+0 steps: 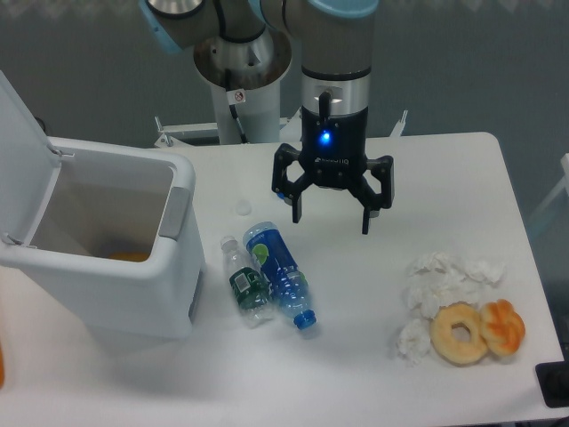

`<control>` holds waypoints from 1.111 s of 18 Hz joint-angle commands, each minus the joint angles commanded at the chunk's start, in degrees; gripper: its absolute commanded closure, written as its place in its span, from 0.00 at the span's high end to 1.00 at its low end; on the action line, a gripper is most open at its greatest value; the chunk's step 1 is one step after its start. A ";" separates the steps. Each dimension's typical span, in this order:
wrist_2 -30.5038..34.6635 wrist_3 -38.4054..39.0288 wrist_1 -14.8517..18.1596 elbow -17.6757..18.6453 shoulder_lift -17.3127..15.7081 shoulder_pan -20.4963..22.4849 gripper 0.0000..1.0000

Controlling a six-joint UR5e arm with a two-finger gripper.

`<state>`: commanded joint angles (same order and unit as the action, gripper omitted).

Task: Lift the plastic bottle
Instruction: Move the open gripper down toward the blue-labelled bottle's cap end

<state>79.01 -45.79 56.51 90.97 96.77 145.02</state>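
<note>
While the pincer [330,216] hangs above the worktop [444,178] with its two fingers spread wide and nothing between them, the bottle [279,274] lies on its side below and to the left of it, apart from both fingertips. The bottle's blue neck points toward the near edge, and its base points toward the arm. A smaller bottle [244,281] with a dark green label lies just beside it on the left, nearly parallel; whether the two touch cannot be told.

The wide finger spread suits a grasp across the bottle's body, judged as the step in hand: approach, with pickup not yet begun. A grasp would call for a shift leftward and a descent. The neighbouring bottle leaves little room for the left finger, so a knock or a double grasp is a risk. The rounded body may roll.

An open bin [107,249] stands at the left. Crumpled tissues [440,285] and a doughnut and a bread roll lie at the right, close together.
</note>
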 joint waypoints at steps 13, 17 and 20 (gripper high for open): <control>4.39 0.09 -0.53 1.40 2.99 -0.09 1.00; 4.48 -0.18 -0.53 3.60 2.81 -0.09 1.00; 5.62 0.09 -0.44 5.53 3.08 -0.09 1.00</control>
<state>84.63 -45.71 56.07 96.50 99.84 144.93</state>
